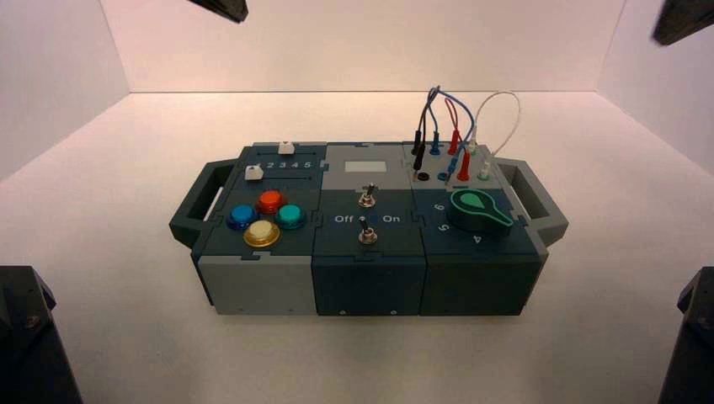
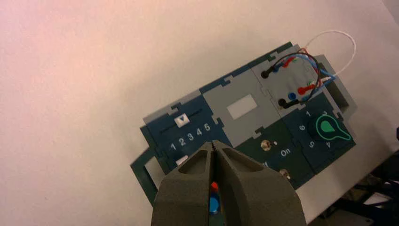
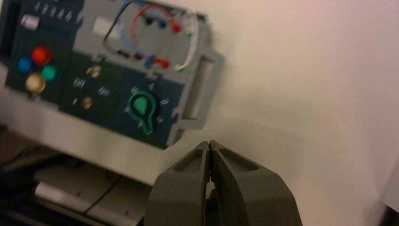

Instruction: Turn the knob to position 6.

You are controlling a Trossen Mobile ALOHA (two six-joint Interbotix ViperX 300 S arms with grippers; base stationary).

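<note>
- Right end effector (image 3: 209,146), closed and empty, hangs well off the knob (image 3: 140,106).
- Left end effector (image 2: 214,147): closed, idle.
- Risk: gripping the knob off-centre could slip past position 6 (image 2: 301,127).

Two dark grey arms sit parked at the near corners, left arm (image 1: 29,337) at left, right arm (image 1: 692,337) at right. Left gripper (image 2: 214,149) and right gripper (image 3: 209,147) both show fingertips pressed together, holding nothing.

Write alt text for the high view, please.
A dark teal box sits untouched on a white surface, its green knob at the right end pointing right, away from the 6. Four coloured push buttons sit at left, two toggle switches mid-box.
</note>
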